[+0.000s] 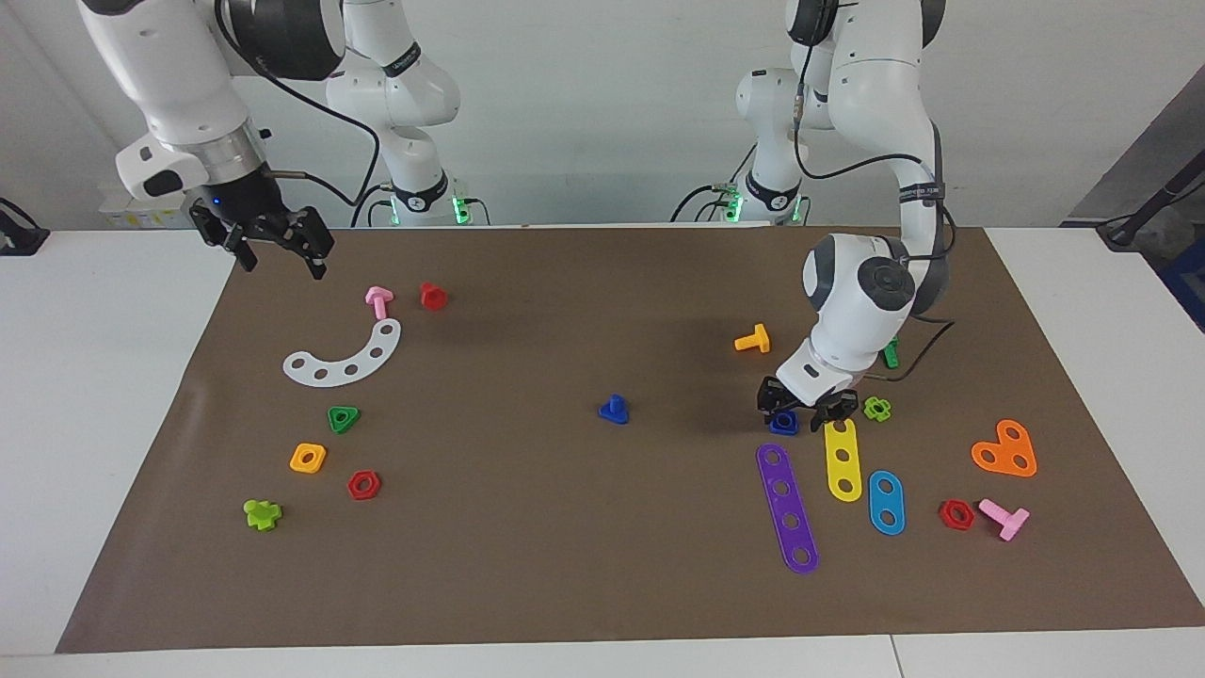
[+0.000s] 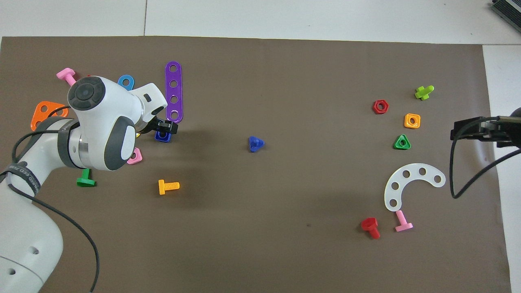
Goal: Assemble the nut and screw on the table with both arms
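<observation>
1. Right gripper (image 1: 278, 247), upper left of the facing view: hangs in the air over the mat's edge, moving, fingers spread wide apart, nothing between them.
2. Screw (image 1: 614, 410), centre of the facing view: stands alone on its flat triangular head, stem up, on the brown mat of the table (image 1: 602, 565). Probably light, rigid, smooth plastic; best pinched across the short stem or two flat sides of the head, firmly, since likely to slip or tip.
3. Left gripper (image 1: 808, 407), right of centre: down at the mat, fingers parted around the nut (image 1: 783, 423), just beside the yellow strip (image 1: 843, 460). Cannot tell whether already touching. Nut probably light and stiff too; flat outer sides look the surest hold, keeping the centre hole free.
</observation>
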`<state>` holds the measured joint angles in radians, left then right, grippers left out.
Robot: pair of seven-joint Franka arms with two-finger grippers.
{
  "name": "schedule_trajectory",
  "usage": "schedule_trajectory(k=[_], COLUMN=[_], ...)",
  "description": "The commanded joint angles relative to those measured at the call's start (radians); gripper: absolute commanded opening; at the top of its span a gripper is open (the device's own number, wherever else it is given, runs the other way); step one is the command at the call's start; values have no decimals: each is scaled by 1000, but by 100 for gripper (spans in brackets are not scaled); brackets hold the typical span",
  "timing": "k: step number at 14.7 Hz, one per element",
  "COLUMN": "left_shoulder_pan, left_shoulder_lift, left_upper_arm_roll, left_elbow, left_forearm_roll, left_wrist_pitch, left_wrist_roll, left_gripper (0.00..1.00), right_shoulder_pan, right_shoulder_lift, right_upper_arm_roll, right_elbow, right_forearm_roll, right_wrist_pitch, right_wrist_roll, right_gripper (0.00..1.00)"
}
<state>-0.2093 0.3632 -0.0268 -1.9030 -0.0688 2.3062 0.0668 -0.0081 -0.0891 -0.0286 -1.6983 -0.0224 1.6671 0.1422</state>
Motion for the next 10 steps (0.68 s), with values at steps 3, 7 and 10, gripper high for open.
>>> schedule_trajectory(k=[3, 7, 10], left_shoulder_pan=[-22, -24, -24], left_shoulder_lift=[-27, -30, -30], left_upper_arm_roll=[19, 19, 19], left_elbow=[-64, -76, -77], left_forearm_roll=[-3, -3, -3], left_wrist_pitch=[30, 30, 30], left_wrist_roll=[16, 13, 13], left_gripper=[73, 65, 61], right_shoulder_pan=[-18, -9, 0], right_shoulder_lift=[77, 65, 55], right_upper_arm_roll=[6, 6, 10], right_elbow=[148, 123, 105], right_forearm_roll=[25, 47, 47], right_wrist_pitch=[-92, -102, -99], right_wrist_roll=[-9, 33, 36], right_gripper=[100, 100, 100])
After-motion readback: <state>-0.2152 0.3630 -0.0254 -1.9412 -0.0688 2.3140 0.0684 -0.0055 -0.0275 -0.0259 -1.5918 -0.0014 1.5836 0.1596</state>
